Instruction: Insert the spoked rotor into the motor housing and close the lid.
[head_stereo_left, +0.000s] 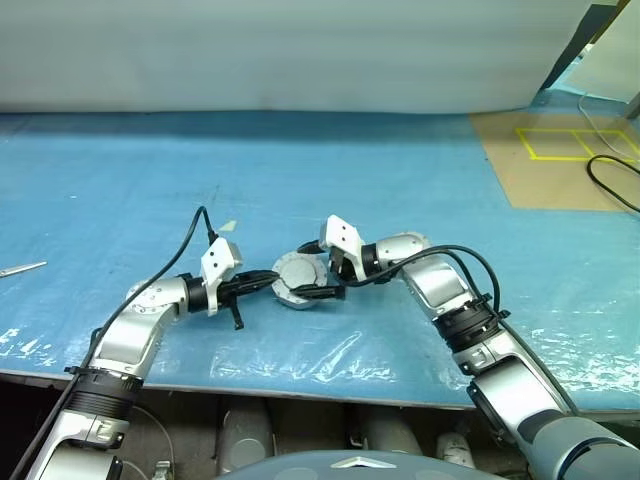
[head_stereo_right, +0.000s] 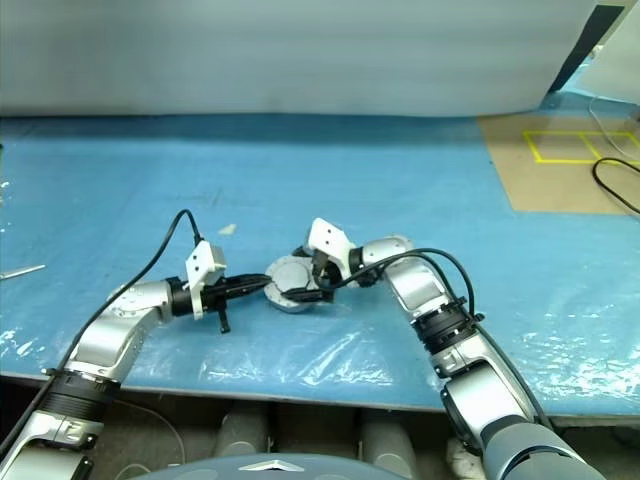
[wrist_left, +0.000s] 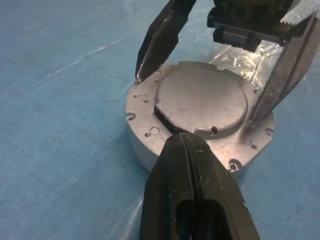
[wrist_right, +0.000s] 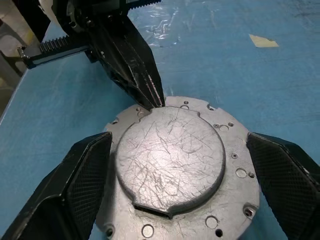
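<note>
— What is seen at centre frame?
— The motor housing (head_stereo_left: 297, 285), its lid (wrist_left: 202, 100) closed flat, is flanked by the right gripper (wrist_right: 175, 185), fingers spread wide on either side. The left gripper (wrist_left: 186, 142), pinched shut, is pressed at the lid's edge.
— And around it?
— A tape scrap (wrist_right: 263, 41) is seen on blue sheeting (head_stereo_left: 150, 160); yellow floor markings (head_stereo_left: 575, 143) at upper right.

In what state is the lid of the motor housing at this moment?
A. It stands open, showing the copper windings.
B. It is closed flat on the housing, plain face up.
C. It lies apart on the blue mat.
B: the lid lies flat on the motor housing, its plain scratched outer face with the raised circle up; no windings show.
</note>
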